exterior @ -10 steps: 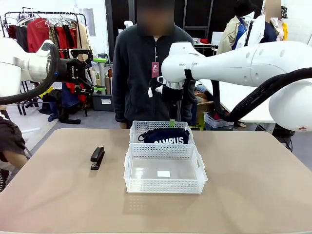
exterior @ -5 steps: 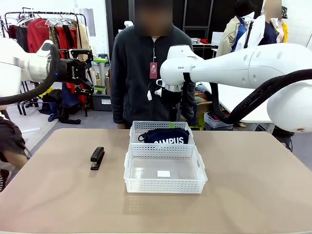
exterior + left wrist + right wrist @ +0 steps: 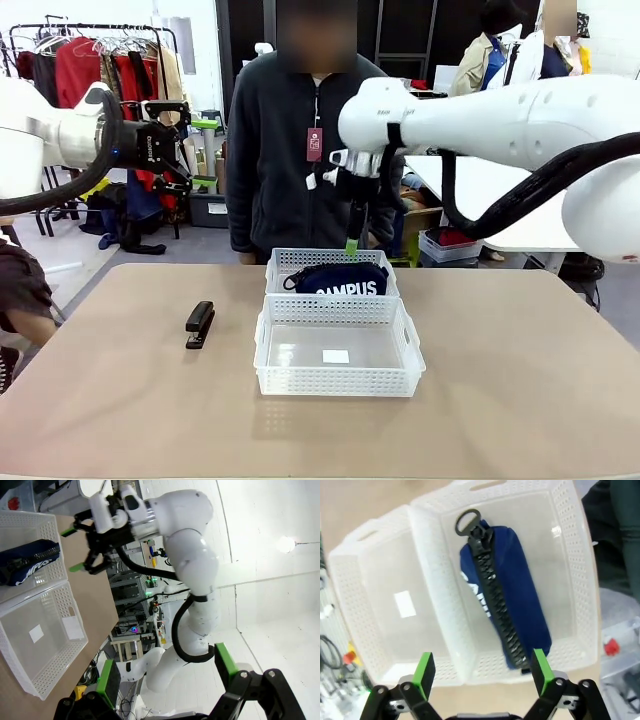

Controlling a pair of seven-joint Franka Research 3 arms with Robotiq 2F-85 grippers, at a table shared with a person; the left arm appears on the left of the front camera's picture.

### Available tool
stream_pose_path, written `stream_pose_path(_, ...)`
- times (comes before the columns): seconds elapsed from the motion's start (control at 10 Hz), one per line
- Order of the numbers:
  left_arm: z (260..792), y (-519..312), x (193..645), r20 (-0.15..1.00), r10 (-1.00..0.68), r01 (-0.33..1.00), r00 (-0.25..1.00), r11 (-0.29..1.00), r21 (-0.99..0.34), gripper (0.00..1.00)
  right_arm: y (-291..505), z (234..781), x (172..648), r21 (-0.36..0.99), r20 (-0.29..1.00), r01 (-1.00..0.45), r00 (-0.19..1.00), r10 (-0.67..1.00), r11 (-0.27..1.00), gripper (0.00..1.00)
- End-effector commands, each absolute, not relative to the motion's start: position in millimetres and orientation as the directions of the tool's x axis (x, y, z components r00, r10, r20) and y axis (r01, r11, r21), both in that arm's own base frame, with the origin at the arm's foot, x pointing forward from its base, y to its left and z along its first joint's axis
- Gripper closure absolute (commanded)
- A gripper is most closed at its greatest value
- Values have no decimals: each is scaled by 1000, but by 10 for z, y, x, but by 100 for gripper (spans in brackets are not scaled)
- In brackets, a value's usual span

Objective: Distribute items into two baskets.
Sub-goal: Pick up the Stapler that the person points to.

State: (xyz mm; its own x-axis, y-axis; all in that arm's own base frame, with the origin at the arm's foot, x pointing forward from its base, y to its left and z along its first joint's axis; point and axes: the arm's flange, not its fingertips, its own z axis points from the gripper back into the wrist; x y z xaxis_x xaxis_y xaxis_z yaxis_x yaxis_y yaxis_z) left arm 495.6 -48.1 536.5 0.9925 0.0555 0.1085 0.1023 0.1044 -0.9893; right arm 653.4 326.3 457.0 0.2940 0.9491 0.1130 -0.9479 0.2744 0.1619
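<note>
Front view: navy pouch (image 3: 340, 278) lies in the far basket (image 3: 290, 258), which touches the near basket (image 3: 335, 378). Both sit mid-table (image 3: 520, 380), the far one toward the person's edge. Black stapler (image 3: 200, 323) is on the table, left of the near basket. Right gripper (image 3: 352, 240) hangs above the pouch, jaws apart, holding nothing. Left gripper (image 3: 205, 152) is raised near the left edge, jaws wide, gripping nothing.
</note>
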Motion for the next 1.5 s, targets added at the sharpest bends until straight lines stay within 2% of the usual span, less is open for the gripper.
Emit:
stream_pose_path(0.0,5387,-471,4955,113,60,106,992,105,-989,0,3120,4853,6518,254,164,-898,406,899,359,0)
stream_pose_path(0.5,5387,-471,4955,113,60,106,992,105,-989,0,2749,5173,6373,351,241,-815,555,796,462,0)
stream_pose_path(0.7,5387,-471,4955,113,60,106,992,105,-989,0,2604,5247,6322,351,260,-795,590,765,494,0)
stream_pose_path(0.9,5387,-471,4955,113,60,106,992,105,-989,0,2534,5264,6263,371,276,-781,610,743,503,0)
stream_pose_path(1.0,5387,-471,4955,113,60,106,992,105,-989,0,2485,5279,6289,352,294,-805,580,760,478,0)
stream_pose_path(1.1,5387,-471,4955,113,60,106,992,105,-989,0,2542,5310,6454,346,251,-806,573,780,481,0)
stream_pose_path(1.4,5387,-471,4955,113,60,106,992,105,-989,0,2542,5310,6454,346,251,-806,573,780,481,0)
